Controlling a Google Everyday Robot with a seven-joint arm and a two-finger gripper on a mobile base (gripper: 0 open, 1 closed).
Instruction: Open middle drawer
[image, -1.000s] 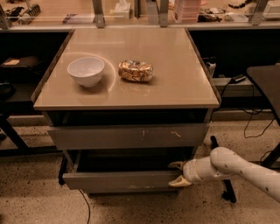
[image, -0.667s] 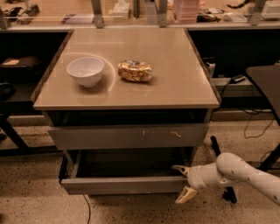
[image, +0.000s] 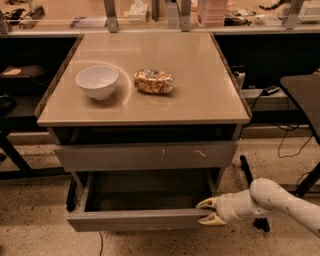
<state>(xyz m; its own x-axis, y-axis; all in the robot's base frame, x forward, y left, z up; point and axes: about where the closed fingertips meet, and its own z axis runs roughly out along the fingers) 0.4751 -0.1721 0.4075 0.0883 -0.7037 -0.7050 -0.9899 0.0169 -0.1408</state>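
The middle drawer (image: 140, 220) is the plain grey-brown one below the scratched top drawer (image: 145, 156). It is pulled well out, and its shallow tray looks dark and empty. My gripper (image: 210, 211) is at the right end of its front panel. One finger sits behind the panel's top edge and the other in front of it, so the jaws clamp the panel. My white arm (image: 280, 205) comes in from the lower right.
On the tan tabletop (image: 200, 75) stand a white bowl (image: 97, 81) and a patterned gold can on its side. A dark table (image: 302, 95) and cables are at the right. Shelving lies behind, and speckled floor lies in front.
The middle drawer has slid further out toward the camera. My gripper stayed at the front panel's right end and moved outward with it.
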